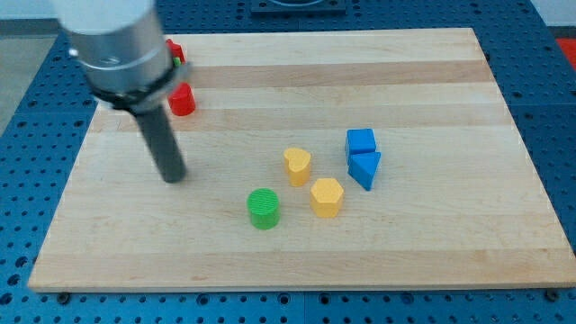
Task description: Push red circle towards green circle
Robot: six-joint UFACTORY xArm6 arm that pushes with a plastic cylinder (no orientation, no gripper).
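Observation:
The green circle [264, 208] is a round green block low in the middle of the wooden board [432, 252]. A red block [183, 100] lies near the view's upper left; it looks round but the arm hides part of it. A second red block [174, 50] peeks out further up, with a sliver of green [182, 60] beside it. My tip [172, 177] rests on the board below the red block and to the left of the green circle, touching neither.
Two yellow blocks [297, 166] [327, 197] sit right of the green circle. A blue cube [361, 142] and a blue triangular block [364, 168] lie further right. The arm's grey body [112, 40] covers the upper left corner.

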